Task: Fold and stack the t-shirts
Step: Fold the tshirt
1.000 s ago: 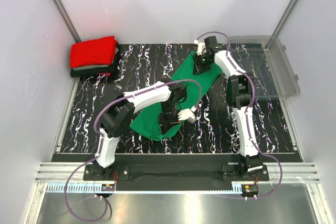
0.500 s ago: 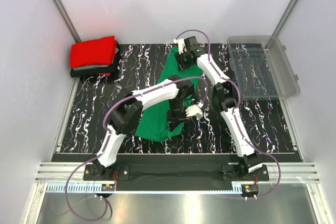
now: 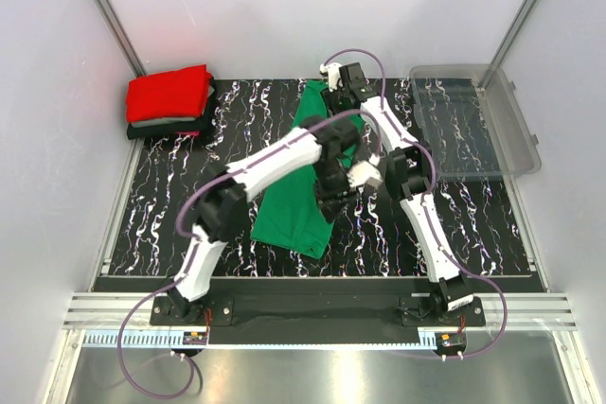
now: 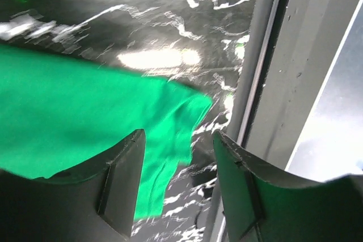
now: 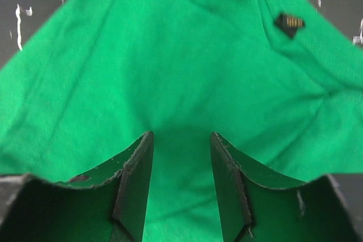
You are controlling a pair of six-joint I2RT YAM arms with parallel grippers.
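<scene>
The bright green t-shirt (image 3: pixel 289 210) lies on the marbled black table as a long narrow strip, folded lengthwise, running from the far middle towards the near edge. My left gripper (image 3: pixel 331 203) hangs over the strip's right edge; in the left wrist view the gripper (image 4: pixel 178 137) is open with nothing between its fingers, and the shirt (image 4: pixel 85 117) lies below to the left. My right gripper (image 3: pixel 337 101) is at the strip's far end, open just above the cloth (image 5: pixel 181 72), with nothing pinched in the right wrist view (image 5: pixel 181 135). A red t-shirt (image 3: pixel 170 92) tops a folded stack at the far left.
Grey and black folded shirts (image 3: pixel 166 126) sit under the red one. A clear plastic bin (image 3: pixel 473 120) stands at the far right. A black label (image 5: pixel 289 24) shows on the green cloth. The table's metal edge rail (image 4: pixel 266 83) runs close to the left gripper.
The right arm swung left, carrying the shirt's far end along with it. The left gripper opened, let go of the cloth and shifted right. The right jaws widened.
</scene>
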